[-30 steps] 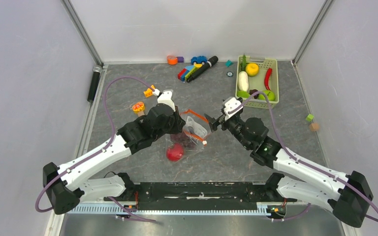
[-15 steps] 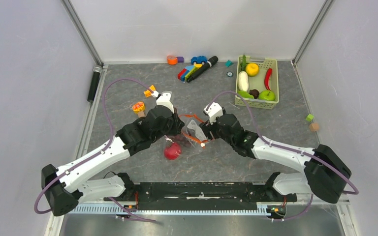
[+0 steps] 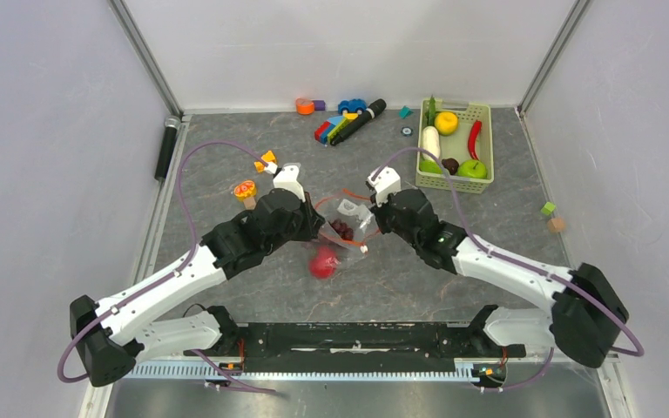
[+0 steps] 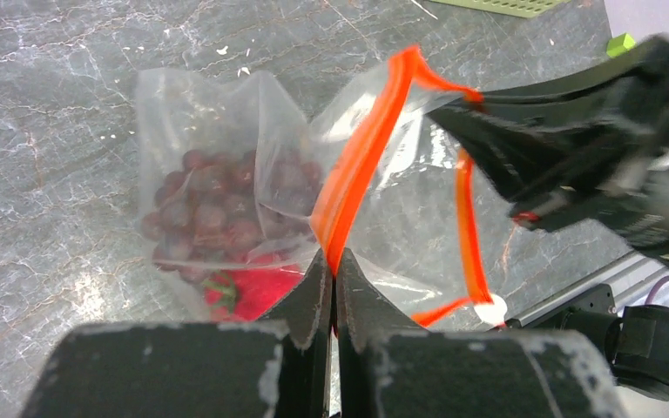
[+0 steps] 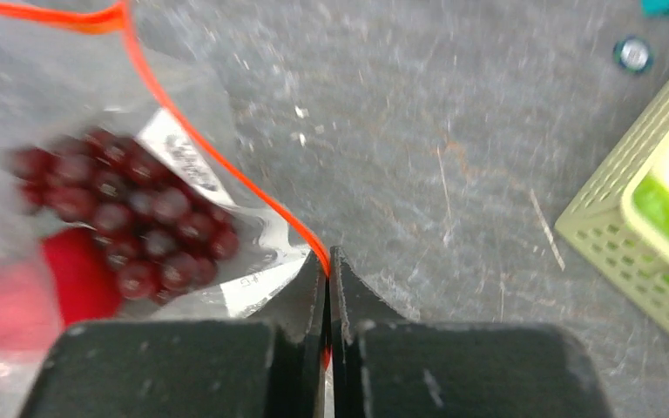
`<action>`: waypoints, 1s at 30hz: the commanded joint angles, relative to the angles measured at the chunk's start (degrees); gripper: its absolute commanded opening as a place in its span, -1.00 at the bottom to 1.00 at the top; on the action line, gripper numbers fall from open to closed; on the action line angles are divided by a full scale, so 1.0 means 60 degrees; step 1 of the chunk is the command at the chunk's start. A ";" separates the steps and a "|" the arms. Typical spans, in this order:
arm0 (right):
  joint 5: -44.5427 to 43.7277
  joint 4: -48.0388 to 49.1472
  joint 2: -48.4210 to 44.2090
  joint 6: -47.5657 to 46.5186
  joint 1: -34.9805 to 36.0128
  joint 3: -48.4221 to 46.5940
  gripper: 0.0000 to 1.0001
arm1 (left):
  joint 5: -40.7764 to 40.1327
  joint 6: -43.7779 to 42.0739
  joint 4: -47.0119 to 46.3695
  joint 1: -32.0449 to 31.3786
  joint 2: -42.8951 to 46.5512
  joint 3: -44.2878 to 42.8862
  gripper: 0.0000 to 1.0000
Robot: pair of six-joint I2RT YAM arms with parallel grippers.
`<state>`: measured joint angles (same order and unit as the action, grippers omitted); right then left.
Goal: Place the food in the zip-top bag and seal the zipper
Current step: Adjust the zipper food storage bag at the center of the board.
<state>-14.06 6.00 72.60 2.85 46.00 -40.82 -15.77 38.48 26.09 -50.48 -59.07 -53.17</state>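
The zip-top bag [image 3: 348,228] hangs between both arms at the table's middle, with its mouth spread. My left gripper [image 3: 318,223] [image 4: 332,261] is shut on the left side of the red-orange zipper [image 4: 361,157]. The right gripper [image 3: 373,218] [image 5: 327,261] is shut on the zipper [image 5: 218,148] on the opposite side. A dark red grape bunch [image 4: 213,209] [image 5: 131,226] lies inside the bag. A red apple [image 3: 323,263] [image 4: 257,292] shows at the bag's lower end, seemingly inside it. The white slider tab [image 4: 490,309] sits at the zipper's end.
The pale green basket [image 3: 488,131] at the back right holds a white radish [image 3: 430,139], a yellow fruit [image 3: 446,122], a red chili [image 3: 475,139] and a green fruit [image 3: 473,169]. Toy blocks and a marker [image 3: 348,117] lie at the back. An orange-slice toy [image 3: 245,189] sits left.
The right arm swung in to the bag and shut on the zipper's right side. The bag's mouth now spreads wider. The left gripper kept its hold.
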 commanded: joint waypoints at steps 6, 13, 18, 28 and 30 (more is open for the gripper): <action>0.2642 0.0142 -0.2114 -0.0919 -0.0064 -0.1366 -0.94 | -0.0912 -0.0283 -0.0151 0.0042 0.0241 -0.0018 -0.96; 0.1113 -0.1338 -0.1536 -0.1030 -0.0060 -0.1863 -0.83 | -0.1200 -0.0246 -0.0204 0.0049 -0.0049 -0.0006 -0.94; 0.0213 -0.1930 -0.1004 -0.1316 -0.0065 -0.2448 -0.33 | -0.1437 -0.0187 0.0003 0.0074 -0.0545 -0.0118 -0.95; 0.0523 -0.1528 -0.1802 -0.1326 -0.0333 -0.2596 0.96 | -0.1109 -0.0278 -0.0278 0.0115 -0.0611 0.0048 -0.95; 0.1225 -0.1318 -0.2015 -0.1311 -0.0654 -0.2526 0.96 | -0.1053 -0.0299 -0.0392 0.0122 -0.0557 0.0121 -0.96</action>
<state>-11.14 -5.85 64.47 -5.39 44.69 -53.43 -22.28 38.46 26.44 -50.11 -63.33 -53.06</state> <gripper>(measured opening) 0.978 0.043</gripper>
